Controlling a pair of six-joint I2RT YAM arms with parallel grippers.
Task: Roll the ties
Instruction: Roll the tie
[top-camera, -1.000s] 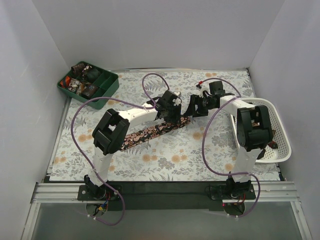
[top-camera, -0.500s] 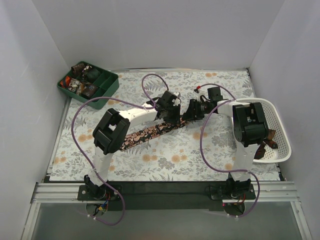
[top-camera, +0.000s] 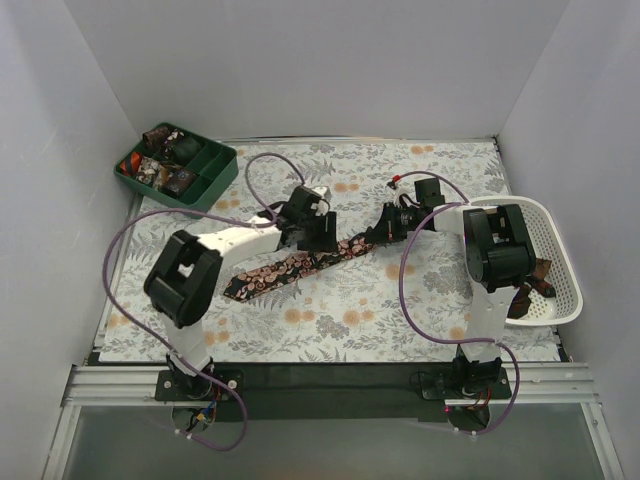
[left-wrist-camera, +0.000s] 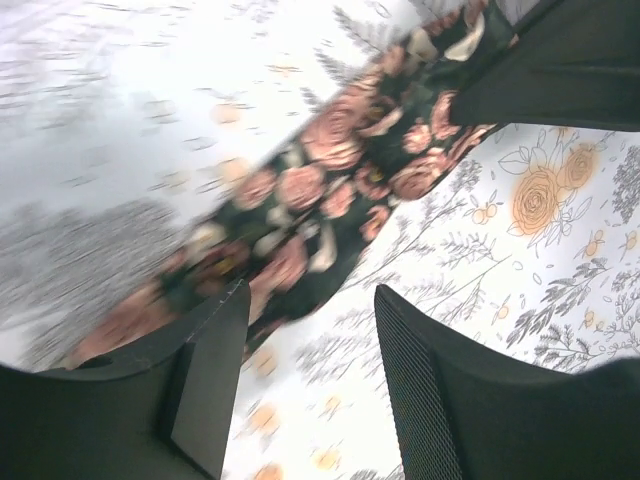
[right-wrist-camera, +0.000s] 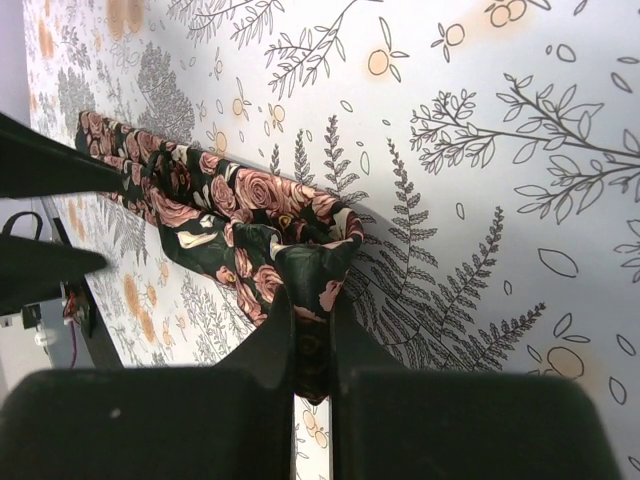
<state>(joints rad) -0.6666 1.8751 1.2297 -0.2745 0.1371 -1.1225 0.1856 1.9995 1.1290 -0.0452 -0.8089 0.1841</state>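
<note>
One of the ties, black with pink roses, lies flat and diagonal across the floral mat. My right gripper is at its upper right end. In the right wrist view the jaws of this gripper are shut on a bunched fold of the tie, which trails off to the upper left. My left gripper hovers over the tie's middle. In the left wrist view it is open, only mat shows between its fingers, and the tie runs past beyond the left finger.
A dark green divided tray with small coiled ties stands at the back left. A white lattice basket stands at the right edge with a brownish tie in it. White walls surround the mat. Purple cables loop over both arms.
The right gripper has closed on the tie's end. The left arm has swung left along the tie and its jaws have opened wider.
</note>
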